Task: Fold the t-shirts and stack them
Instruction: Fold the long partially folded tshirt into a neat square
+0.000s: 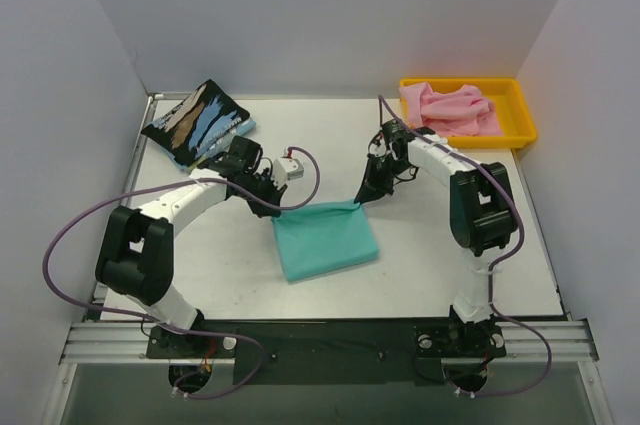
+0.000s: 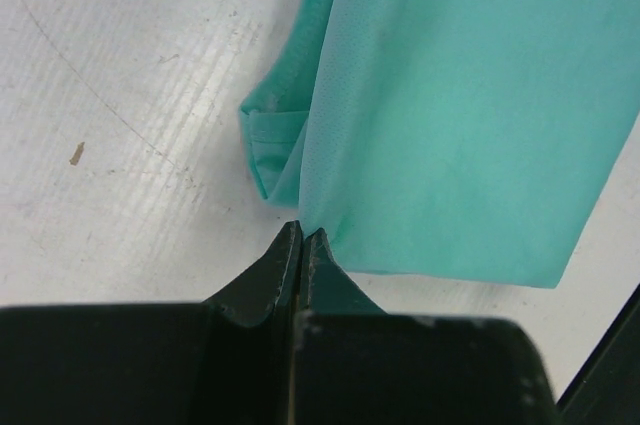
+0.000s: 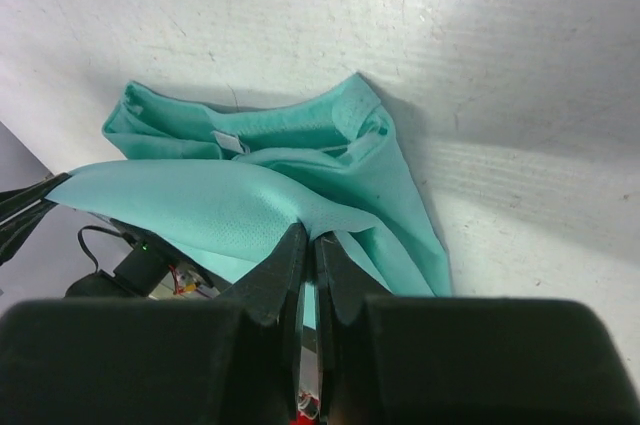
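- Step in hand: folding the teal tee point(image 1: 326, 241), 1 of 3 shirts. It lies mid-surface btwn the 2 arms, squarish, looks part-folded already.
- Left gripper point(image 2: 302, 236): fingers pressed together on a thin pinch of teal cloth at the tee's far-left corner; a tucked hem or sleeve fold sits just beside the tips.
- Right gripper point(image 3: 308, 237): also clamped on teal cloth, at the far-right corner. Right wrist view shows the top layer lifted, w/ the collar and a small white label on the layer below.
- Far edge of the tee is raised and stretched btwn both grippers; the rest rests on the surface point(image 1: 440, 255).
- Other shirts: black streaked tee point(image 1: 197, 123) sits folded at the far-left corner of the surface, likely the stack spot. Pink tee point(image 1: 450, 109) is bunched in the yellow tray point(image 1: 522, 117) at far right, not yet folded.
- Progress, my read: approx 1 done, 1 underway, 1 to go.
- Next move prob needs: both grippers opening to let go of the held edge.
- Risk: uneven release skews the fold or the thin pinch slips.
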Robot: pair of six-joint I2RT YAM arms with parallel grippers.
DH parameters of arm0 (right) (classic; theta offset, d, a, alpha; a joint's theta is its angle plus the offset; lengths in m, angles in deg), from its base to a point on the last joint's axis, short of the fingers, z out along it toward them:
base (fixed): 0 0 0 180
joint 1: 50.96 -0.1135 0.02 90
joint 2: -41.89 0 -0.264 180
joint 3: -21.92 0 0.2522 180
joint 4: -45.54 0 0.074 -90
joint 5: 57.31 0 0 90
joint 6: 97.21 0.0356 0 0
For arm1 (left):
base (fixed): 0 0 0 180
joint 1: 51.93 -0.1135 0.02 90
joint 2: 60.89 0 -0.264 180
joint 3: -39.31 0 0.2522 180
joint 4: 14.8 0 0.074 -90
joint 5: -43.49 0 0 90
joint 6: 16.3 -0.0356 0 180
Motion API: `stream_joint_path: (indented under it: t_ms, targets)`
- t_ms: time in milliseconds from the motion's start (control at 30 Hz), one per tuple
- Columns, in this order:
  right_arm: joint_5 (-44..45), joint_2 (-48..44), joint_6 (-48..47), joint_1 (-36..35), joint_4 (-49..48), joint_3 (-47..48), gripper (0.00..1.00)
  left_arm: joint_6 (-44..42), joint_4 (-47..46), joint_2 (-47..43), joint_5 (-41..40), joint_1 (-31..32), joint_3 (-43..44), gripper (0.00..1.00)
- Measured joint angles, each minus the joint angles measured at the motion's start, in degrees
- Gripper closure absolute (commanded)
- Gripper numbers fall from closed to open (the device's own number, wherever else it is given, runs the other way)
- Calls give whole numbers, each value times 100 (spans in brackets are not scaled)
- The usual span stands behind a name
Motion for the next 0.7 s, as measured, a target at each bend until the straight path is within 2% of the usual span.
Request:
stream_joint_path:
  t_ms: [267,300,333,367,400,433,467,500,700]
  targets:
    - [2,197,208,48,-321,55,100,-7,-219,258,-146,-2,85,100]
    - [4,199,249,61,-354,55,100,-7,-245,293,-164,-2,105,97]
    - [9,199,267,70,-389,55,91,-4,-273,332,-179,-2,140,91]
    - [31,199,299,79,-444,55,80,-9,-326,374,-210,-2,175,73]
    - [52,199,334,92,-490,55,66,-13,-378,417,-240,-2,214,61]
    - [66,201,345,107,-522,55,61,-31,-435,461,-282,-2,254,49]
    - [83,201,393,129,-562,57,59,-44,-474,509,-321,-2,299,44]
    - [101,201,411,151,-608,59,57,-55,-505,560,-358,-2,350,41]
    - [518,122,323,378,-675,208,57,-76,-509,826,-680,-31,920,39]
